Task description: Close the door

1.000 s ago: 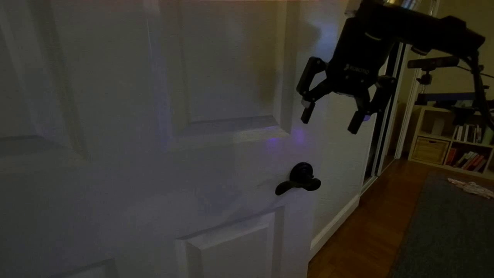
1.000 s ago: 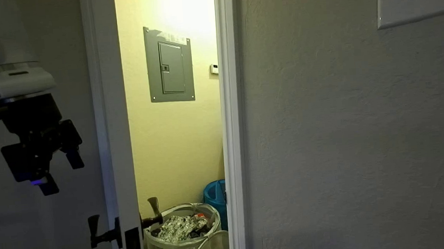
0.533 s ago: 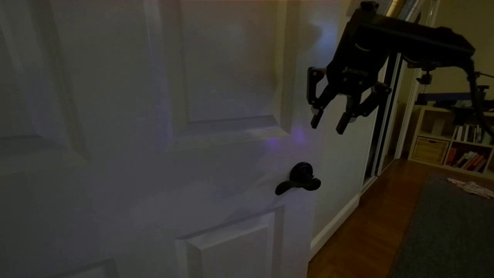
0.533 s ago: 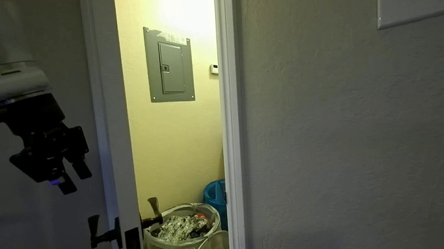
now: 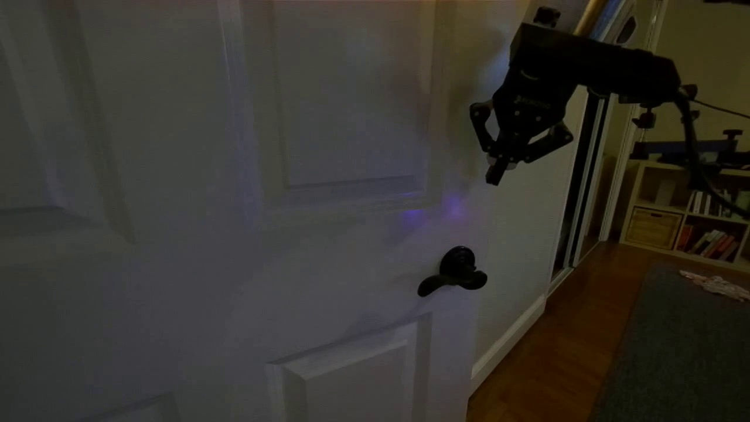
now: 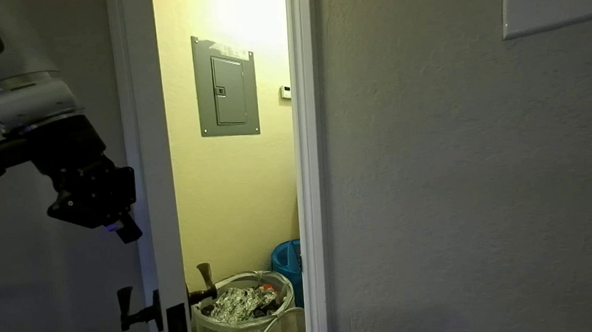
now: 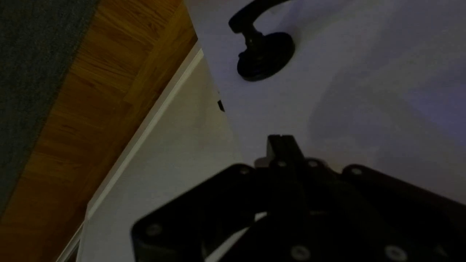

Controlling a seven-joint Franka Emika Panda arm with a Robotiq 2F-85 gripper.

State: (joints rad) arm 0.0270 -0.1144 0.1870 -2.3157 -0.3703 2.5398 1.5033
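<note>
The white panelled door (image 5: 328, 281) stands ajar. In an exterior view a lit gap shows between the door's edge (image 6: 157, 196) and the white door frame (image 6: 310, 186). A black lever handle (image 5: 457, 269) sits low on the door and also appears at the top of the wrist view, as a dark handle (image 7: 267, 54). Above that handle, close to the door's free edge, hangs my gripper (image 5: 495, 176). Its fingertips meet with nothing between them, as the gripper (image 7: 281, 137) shows in the wrist view. Whether they touch the door I cannot tell.
Beyond the gap are a mesh hamper (image 6: 250, 325) filled with items, a blue bin (image 6: 287, 265) and a grey electrical panel (image 6: 227, 87). A wall with a white baseboard (image 5: 510, 337) runs alongside the door. Farther back are a rug (image 5: 674, 351) and a bookshelf (image 5: 650, 228).
My gripper's fingers have come together from wide apart. The hand has tilted and shifted closer to the door's free edge. The door and its handle have stayed where they were.
</note>
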